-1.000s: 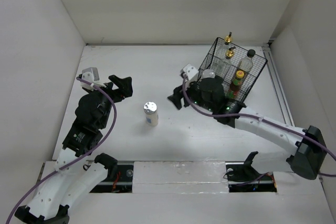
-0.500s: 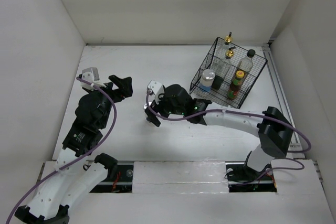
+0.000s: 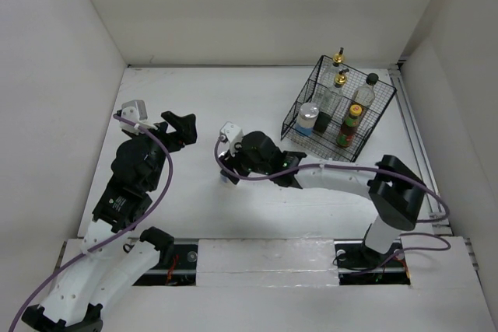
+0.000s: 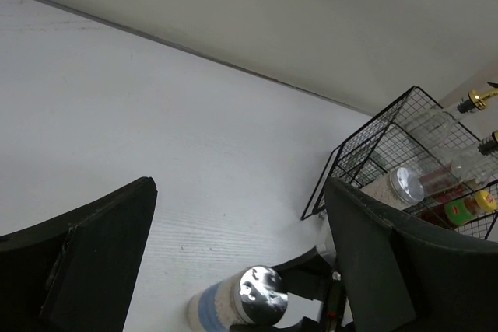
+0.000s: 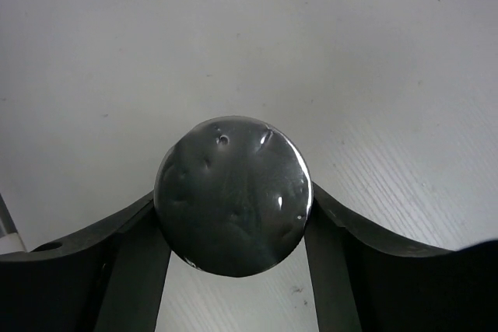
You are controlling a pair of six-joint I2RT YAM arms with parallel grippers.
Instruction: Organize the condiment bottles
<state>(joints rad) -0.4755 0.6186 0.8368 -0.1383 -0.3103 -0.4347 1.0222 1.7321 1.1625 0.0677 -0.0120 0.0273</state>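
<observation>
A short silver-lidded jar (image 5: 232, 194) stands on the white table, left of centre. My right gripper (image 5: 233, 201) has a finger pressed on each side of its lid. From above the jar (image 3: 226, 180) is mostly hidden under the right gripper (image 3: 228, 167). The left wrist view shows the jar (image 4: 262, 295) with the black right fingers (image 4: 311, 268) around it. My left gripper (image 3: 183, 130) is open and empty, left of the jar. The black wire basket (image 3: 298, 106) holds two gold-pourer bottles (image 3: 339, 68), a black-capped bottle (image 3: 367, 89), a small yellow-capped bottle (image 3: 352, 124) and a second silver-lidded jar (image 3: 309, 117).
The basket stands at the back right, near the right wall. White walls close the table on the left, back and right. The right arm (image 3: 342, 180) stretches across the table in front of the basket.
The right gripper has swung from beside the basket leftward to the lone jar and closed around its lid. The left arm has not moved.
</observation>
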